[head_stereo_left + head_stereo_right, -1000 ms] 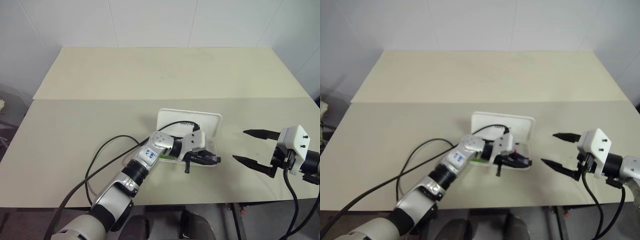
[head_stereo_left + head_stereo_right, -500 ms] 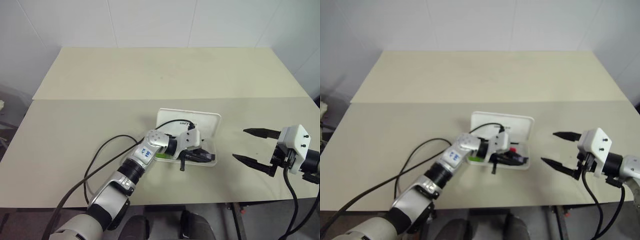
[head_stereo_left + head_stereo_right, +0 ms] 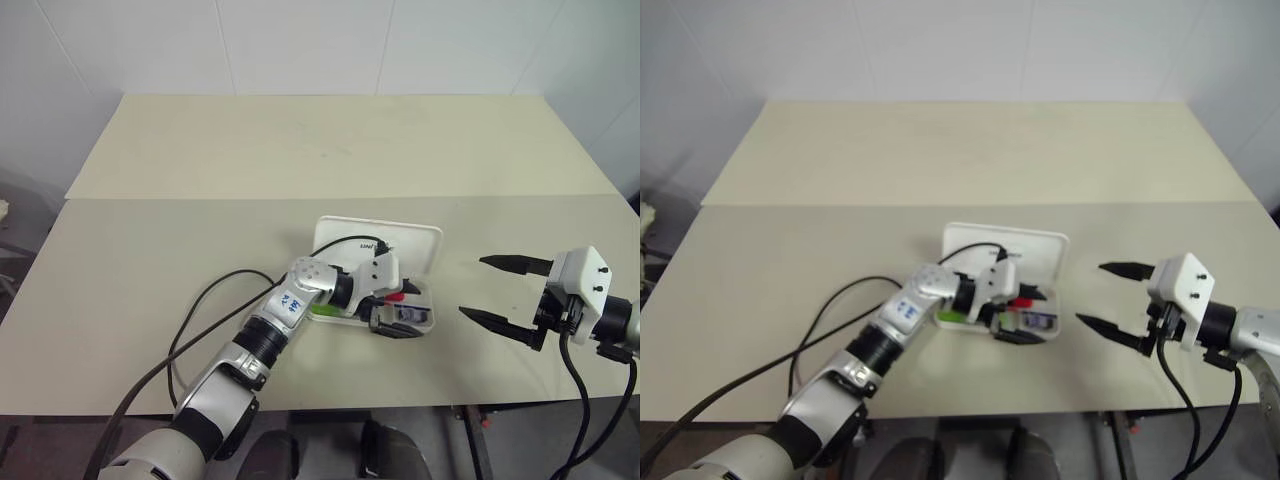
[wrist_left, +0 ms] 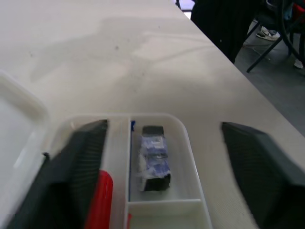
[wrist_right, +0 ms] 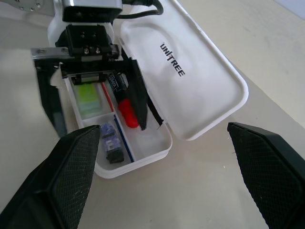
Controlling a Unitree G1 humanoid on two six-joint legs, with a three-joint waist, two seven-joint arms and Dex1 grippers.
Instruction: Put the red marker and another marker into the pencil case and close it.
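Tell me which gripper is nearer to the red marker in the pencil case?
Left. The left gripper is open directly over the red marker inside the pencil case. The right gripper hovers open beside the case, apart from it.

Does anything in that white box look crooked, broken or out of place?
Nothing stands out. The pencil case lies open on the table with the red marker, the green highlighter and a small dark-and-blue item lying in its compartments. The left gripper is open over the tray.
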